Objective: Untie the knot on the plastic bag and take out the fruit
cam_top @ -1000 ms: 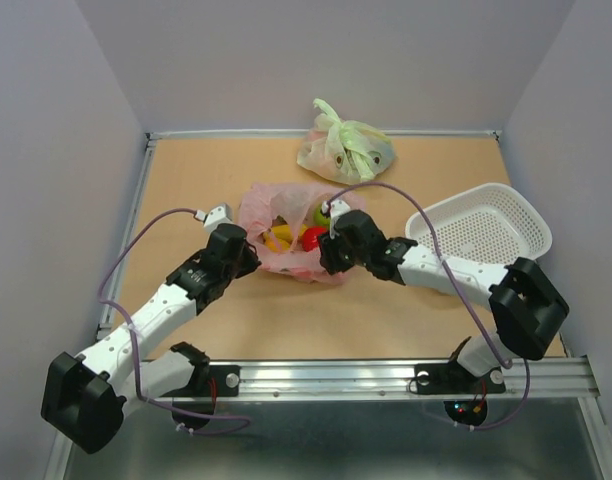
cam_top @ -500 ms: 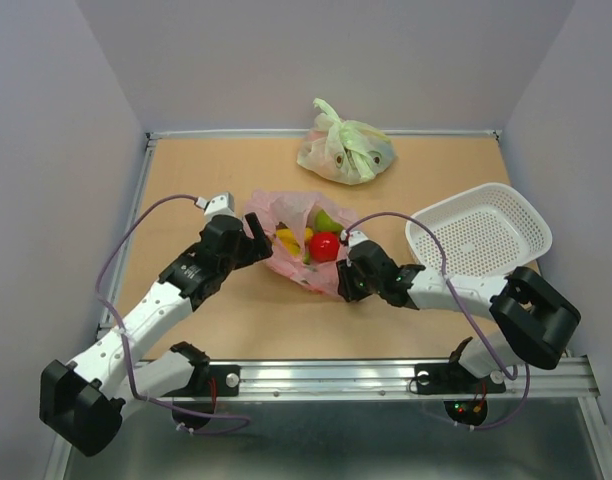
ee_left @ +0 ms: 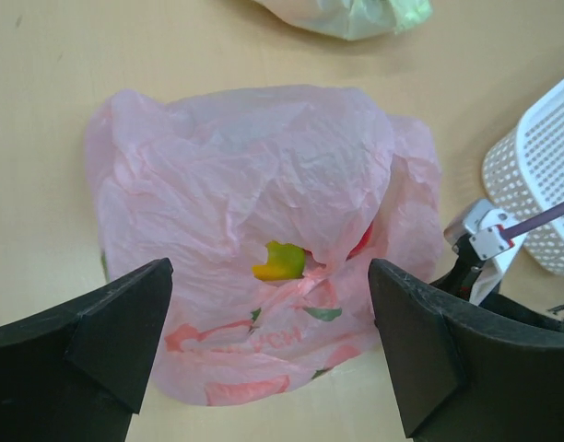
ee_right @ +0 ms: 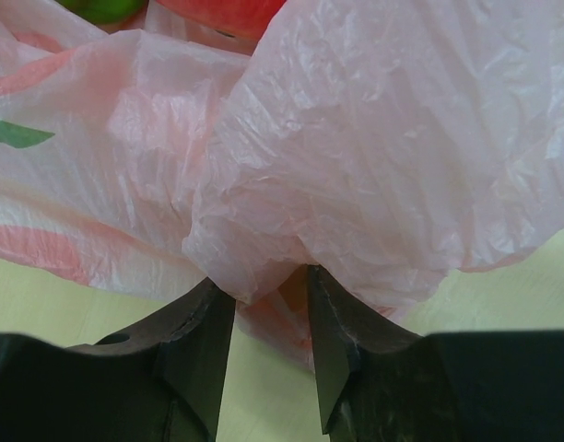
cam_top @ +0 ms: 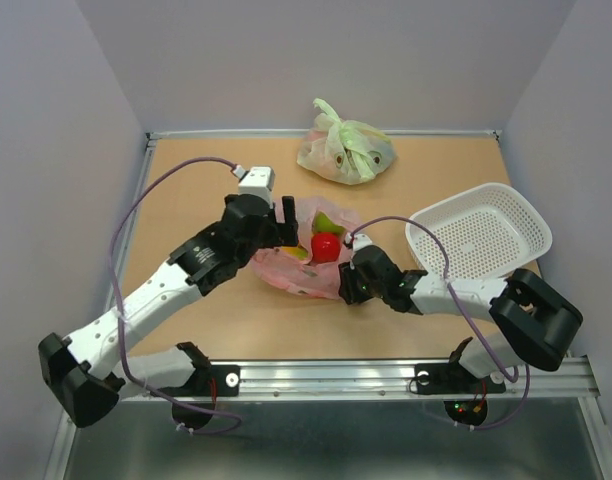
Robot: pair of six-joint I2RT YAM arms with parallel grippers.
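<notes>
Top view: plastic bag (cam_top: 286,272) lies mid-table between the arms, mouth open, red apple (cam_top: 326,247) exposed. Left gripper (cam_top: 284,212) hovers over it and right gripper (cam_top: 343,288) sits at its near-right edge. Best plan: right anchors the film low, left drops straight onto one fruit. Left wrist: fingers spread wide, empty; aim past the loose plastic. Right wrist: fingers part open around a fold of bag. Film is thin, pink, crinkled, see-through, with a yellow piece (ee_left: 280,261) peeking out.
</notes>
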